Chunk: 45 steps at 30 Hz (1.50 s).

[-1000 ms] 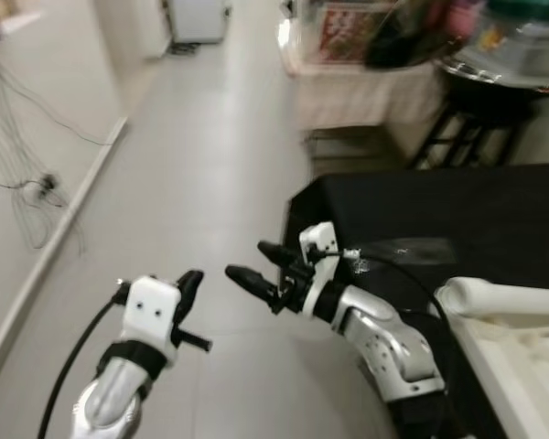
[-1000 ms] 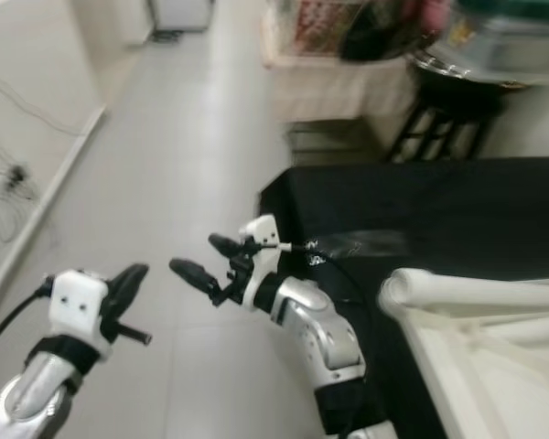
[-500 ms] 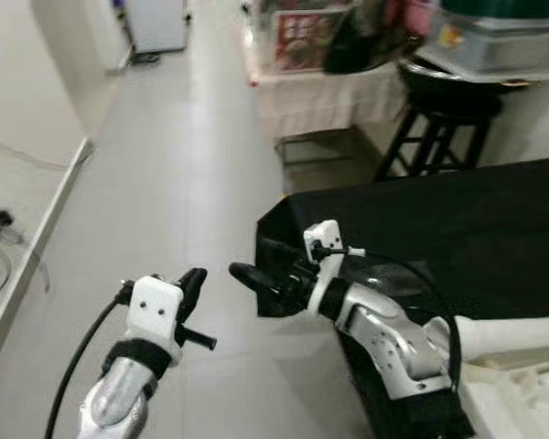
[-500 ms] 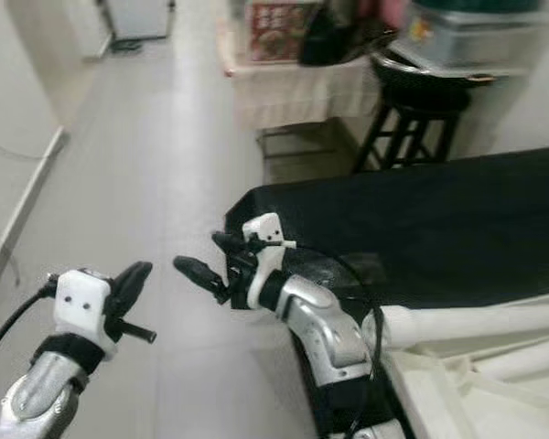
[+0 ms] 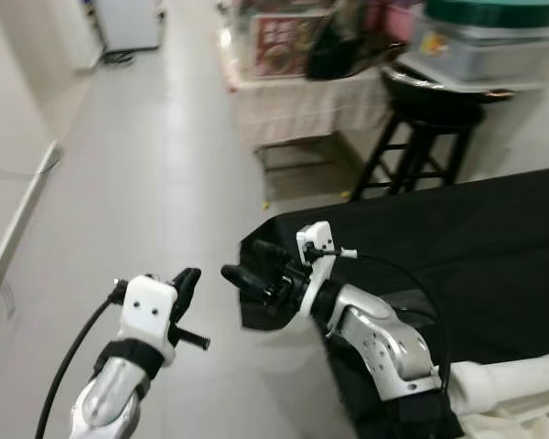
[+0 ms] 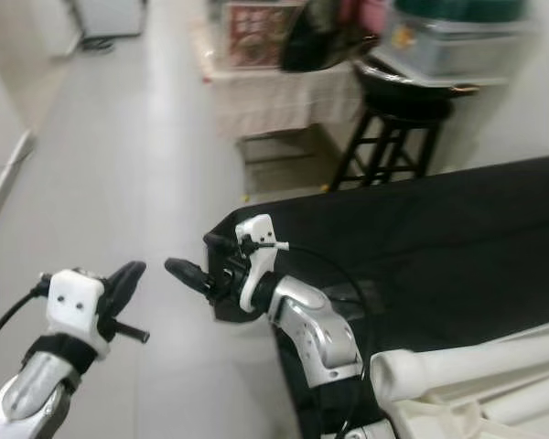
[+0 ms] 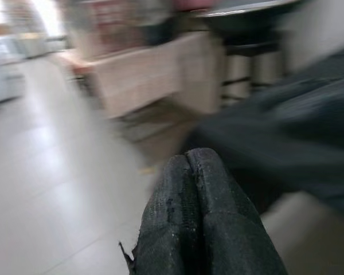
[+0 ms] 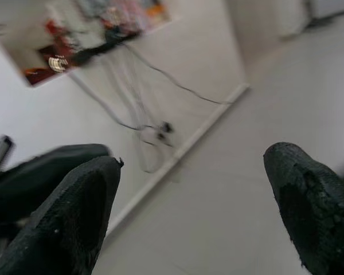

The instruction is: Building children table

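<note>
Left gripper (image 5: 187, 283) clenched, fingers (image 7: 203, 229) pressed flat together on nothing, held over the grey floor (image 5: 156, 183). Right gripper (image 5: 252, 265) released, fingers (image 8: 309, 200) spread wide with nothing between, raised just off the corner of the black cloth (image 5: 476, 238) and aimed toward the left gripper, the two near but apart. Beyond, cloth draped over a low surface to the right. White table parts (image 6: 476, 375) lying at the near right edge of the cloth, a round pale leg (image 5: 522, 380) across the top of them, close behind the right arm's elbow. Farther off, a black stool (image 5: 421, 137) and a cluttered bench (image 5: 302, 101) with a pale skirt. Wall cables (image 8: 143, 114) in the right wrist view, blurred.
</note>
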Tool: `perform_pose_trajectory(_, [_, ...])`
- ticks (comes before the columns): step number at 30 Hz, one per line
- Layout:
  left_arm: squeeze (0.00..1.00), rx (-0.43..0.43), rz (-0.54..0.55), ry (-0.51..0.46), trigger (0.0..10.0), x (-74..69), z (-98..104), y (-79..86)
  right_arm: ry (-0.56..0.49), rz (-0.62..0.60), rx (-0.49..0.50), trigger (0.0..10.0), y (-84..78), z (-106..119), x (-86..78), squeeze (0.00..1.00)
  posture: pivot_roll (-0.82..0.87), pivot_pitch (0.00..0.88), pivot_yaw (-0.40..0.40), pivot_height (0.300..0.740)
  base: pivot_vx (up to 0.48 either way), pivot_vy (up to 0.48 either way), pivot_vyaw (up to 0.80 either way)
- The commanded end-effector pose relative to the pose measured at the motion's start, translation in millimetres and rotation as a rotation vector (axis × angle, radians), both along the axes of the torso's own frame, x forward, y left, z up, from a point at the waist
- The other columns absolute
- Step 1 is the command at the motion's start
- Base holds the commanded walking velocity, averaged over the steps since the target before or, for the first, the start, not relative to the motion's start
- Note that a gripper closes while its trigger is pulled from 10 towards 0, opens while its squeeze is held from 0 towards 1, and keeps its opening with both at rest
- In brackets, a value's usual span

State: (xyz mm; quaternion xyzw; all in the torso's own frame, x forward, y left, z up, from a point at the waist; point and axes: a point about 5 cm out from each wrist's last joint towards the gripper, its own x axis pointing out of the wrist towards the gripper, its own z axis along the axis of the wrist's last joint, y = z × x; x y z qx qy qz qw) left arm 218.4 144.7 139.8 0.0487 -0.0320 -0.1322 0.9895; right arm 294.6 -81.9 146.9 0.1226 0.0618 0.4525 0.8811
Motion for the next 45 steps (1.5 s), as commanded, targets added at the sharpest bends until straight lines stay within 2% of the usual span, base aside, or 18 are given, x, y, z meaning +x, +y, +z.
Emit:
perform_pose_trajectory(1, [0.0,0.013,0.003,0.014,10.0,-1.6,-4,2.5,0.016,0.014,0.021,10.0,3.5,-1,-1.2,0.0,-0.01,0.064,-0.01,0.74,0.0,0.0,-0.8])
perform_pose_trajectory(29, [0.0,0.024,0.054,0.012,10.0,3.7,-2,10.6,0.028,0.02,0.055,10.0,4.8,-1,-0.2,0.0,-0.02,0.062,0.002,0.74,0.0,0.0,-0.8])
perform_pose_trajectory(33, [0.0,0.012,0.111,0.003,10.0,4.2,0,15.5,0.016,0.034,0.089,10.0,4.1,2,-1.1,0.0,-0.02,0.064,0.004,0.74,0.0,0.0,-0.2])
perform_pose_trajectory(35, [0.0,-0.001,0.148,-0.006,10.0,4.5,1,19.3,0.002,0.04,0.095,10.0,4.1,4,-1.9,0.0,-0.02,0.063,0.005,0.74,0.0,0.0,0.0])
perform_pose_trajectory(37, [0.0,-0.048,0.255,-0.04,10.0,4.4,9,33.3,-0.079,0.056,0.106,10.0,2.9,14,-5.4,0.0,-0.02,0.065,0.006,0.74,0.0,0.0,0.0])
perform_pose_trajectory(38, [0.0,-0.045,0.303,-0.061,10.0,4.0,14,42.5,-0.127,0.055,0.11,10.0,1.9,22,-5.9,0.0,-0.02,0.066,0.006,0.74,0.0,0.0,0.0])
perform_pose_trajectory(39, [0.0,-0.045,0.303,-0.061,10.0,4.0,14,42.5,-0.127,0.055,0.11,10.0,1.9,22,-5.9,0.0,-0.02,0.066,0.006,0.74,0.0,0.0,0.0])
perform_pose_trajectory(42, [0.0,-0.032,0.362,-0.108,10.0,3.4,28,59.2,-0.193,0.04,0.144,10.0,-0.9,43,-2.9,0.0,-0.02,0.066,0.006,0.74,0.0,0.0,0.0])
perform_pose_trajectory(44, [0.0,-0.013,0.386,-0.182,10.0,5.3,49,69.4,-0.257,0.021,0.182,10.0,-4.6,67,3.8,0.0,-0.02,0.066,0.007,0.74,0.0,0.0,0.0])
perform_pose_trajectory(45, [0.0,-0.013,0.386,-0.182,10.0,5.3,49,69.4,-0.257,0.021,0.182,10.0,-4.6,67,3.8,0.0,-0.02,0.066,0.007,0.74,0.0,0.0,0.0])
